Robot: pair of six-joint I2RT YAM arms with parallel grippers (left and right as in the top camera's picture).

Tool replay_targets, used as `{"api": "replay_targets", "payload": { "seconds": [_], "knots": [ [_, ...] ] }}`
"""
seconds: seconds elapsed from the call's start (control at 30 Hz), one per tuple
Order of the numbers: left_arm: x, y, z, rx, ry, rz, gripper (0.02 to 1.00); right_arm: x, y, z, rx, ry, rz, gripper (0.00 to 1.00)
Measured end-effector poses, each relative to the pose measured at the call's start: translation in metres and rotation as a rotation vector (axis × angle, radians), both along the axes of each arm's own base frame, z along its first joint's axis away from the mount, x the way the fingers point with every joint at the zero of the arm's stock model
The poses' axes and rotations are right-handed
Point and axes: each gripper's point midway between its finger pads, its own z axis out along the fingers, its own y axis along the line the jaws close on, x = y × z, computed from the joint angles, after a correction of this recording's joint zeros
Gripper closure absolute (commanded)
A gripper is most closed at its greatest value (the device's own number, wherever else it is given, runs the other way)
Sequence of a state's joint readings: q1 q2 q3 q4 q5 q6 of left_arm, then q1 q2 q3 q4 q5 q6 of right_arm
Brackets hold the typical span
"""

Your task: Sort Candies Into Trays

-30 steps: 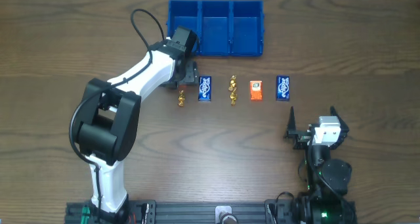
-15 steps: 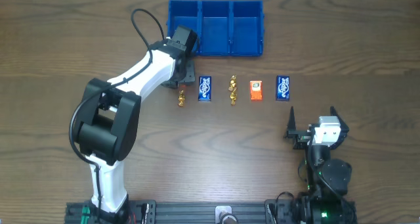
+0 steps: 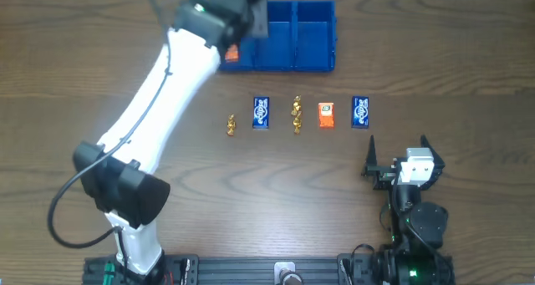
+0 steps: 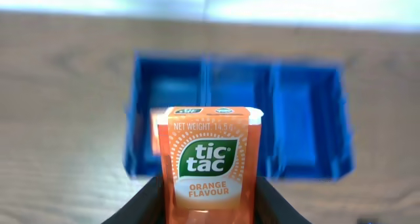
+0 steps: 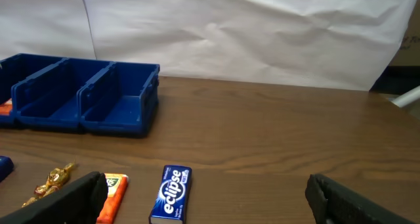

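Centrally on the surface (image 3: 468, 68) lies a row of five items: a single gold candy (image 3: 231, 124), a blue pack (image 3: 261, 112), a gold candy cluster (image 3: 296, 114), a loose orange box (image 3: 325, 114) and a second blue pack (image 3: 360, 112). The blue tray (image 3: 313, 66) stands beyond the row. The left arm stretches far up the top view, and its wrist covers part of the tray's left end. The left gripper (image 4: 213, 191) clamps an upright held orange box (image 4: 211, 158), raised, with the tray just beyond it. A tray orange box (image 4: 157, 122) lies in the left end compartment. The right arm sits folded near its base, and the right gripper (image 3: 398, 154) is spread wide and holds nothing.
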State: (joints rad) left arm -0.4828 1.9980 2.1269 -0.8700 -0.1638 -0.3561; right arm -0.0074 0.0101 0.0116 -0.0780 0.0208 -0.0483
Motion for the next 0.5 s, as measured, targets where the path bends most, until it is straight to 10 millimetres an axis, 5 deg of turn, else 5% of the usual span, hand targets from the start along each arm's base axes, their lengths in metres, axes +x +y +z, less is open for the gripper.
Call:
{"api": "replay_targets", "payload": {
  "seconds": [0.1,0.17,0.37,0.5],
  "knots": [
    [0.020,0.018,0.013,-0.005,-0.033,0.031,0.833,0.000,0.000,0.000,0.000,0.000,0.000,0.001],
    [0.034,0.027,-0.001,0.000,-0.015,0.047,0.833,0.000,0.000,0.000,0.000,0.000,0.000,0.001],
    [0.062,0.044,-0.115,0.056,0.188,0.063,0.827,0.000,0.000,0.000,0.000,0.000,0.000,0.001],
    [0.062,0.044,-0.159,0.060,0.272,0.053,0.816,0.000,0.000,0.000,0.000,0.000,0.000,0.001]
  ]
}}
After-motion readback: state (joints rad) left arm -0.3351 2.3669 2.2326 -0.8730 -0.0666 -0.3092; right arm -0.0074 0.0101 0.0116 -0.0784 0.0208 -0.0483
